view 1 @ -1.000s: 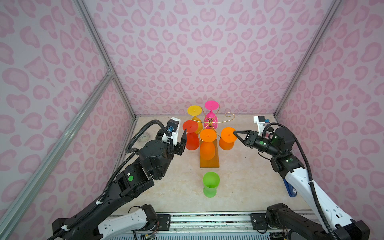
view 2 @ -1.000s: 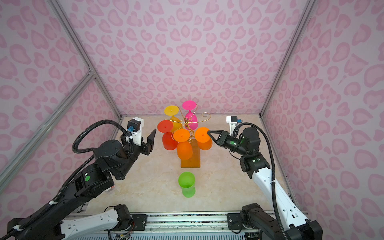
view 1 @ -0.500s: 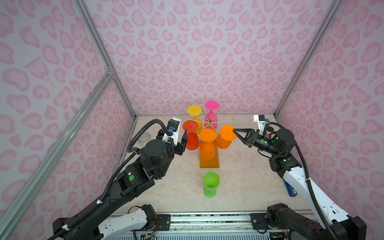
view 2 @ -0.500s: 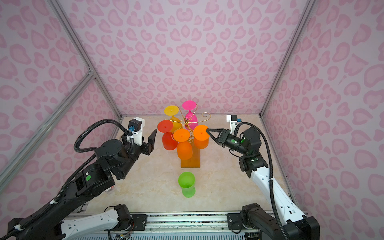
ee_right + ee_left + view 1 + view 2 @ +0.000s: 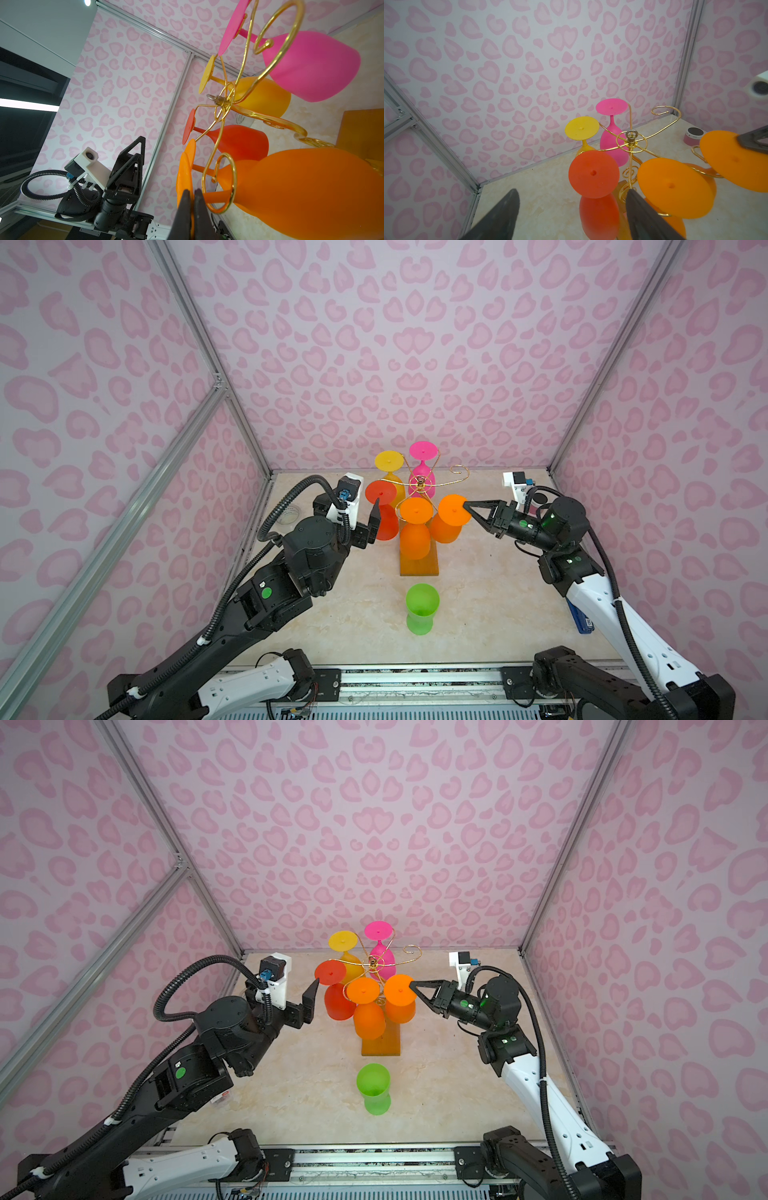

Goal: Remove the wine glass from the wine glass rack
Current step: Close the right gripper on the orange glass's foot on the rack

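The wine glass [image 5: 446, 531], the orange one on the right side of the wine glass rack [image 5: 419, 566], hangs upside down from a gold scroll arm, foot up and bowl down. The right gripper [image 5: 468, 504] is closed tight on the outer edge of its foot; the right wrist view shows the orange rim pinched between the two fingers [image 5: 182, 207]. The left gripper [image 5: 571, 191] is spread wide and holds nothing, pointing at the red glass [image 5: 593, 173] just beside it. A second orange glass [image 5: 413, 531], a yellow glass [image 5: 389, 460] and a pink glass [image 5: 423, 450] also hang on the rack. A green glass [image 5: 422, 605] stands upright on the counter [image 5: 498, 593] in front of the wooden base.
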`<move>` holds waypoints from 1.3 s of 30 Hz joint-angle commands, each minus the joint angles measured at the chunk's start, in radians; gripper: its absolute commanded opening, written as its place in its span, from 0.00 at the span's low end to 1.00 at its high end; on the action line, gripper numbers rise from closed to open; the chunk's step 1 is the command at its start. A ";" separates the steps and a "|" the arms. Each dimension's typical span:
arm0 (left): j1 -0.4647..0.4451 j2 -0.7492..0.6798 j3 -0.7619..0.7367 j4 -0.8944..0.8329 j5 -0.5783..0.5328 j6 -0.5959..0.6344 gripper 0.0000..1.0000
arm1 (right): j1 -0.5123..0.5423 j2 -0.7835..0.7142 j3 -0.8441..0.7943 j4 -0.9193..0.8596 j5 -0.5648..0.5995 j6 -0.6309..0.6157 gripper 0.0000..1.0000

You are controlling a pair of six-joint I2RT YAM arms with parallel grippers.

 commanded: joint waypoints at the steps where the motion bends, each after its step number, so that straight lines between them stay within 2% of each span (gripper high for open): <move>1: 0.003 0.004 0.007 0.025 0.004 -0.008 0.85 | 0.015 0.003 0.004 0.013 0.006 -0.016 0.00; 13: 0.004 0.001 -0.013 0.036 0.042 -0.020 0.99 | 0.026 0.046 0.043 0.040 0.035 -0.021 0.00; 39: 0.006 -0.016 -0.045 0.035 0.051 -0.030 1.00 | 0.027 0.157 0.111 0.092 0.080 -0.017 0.00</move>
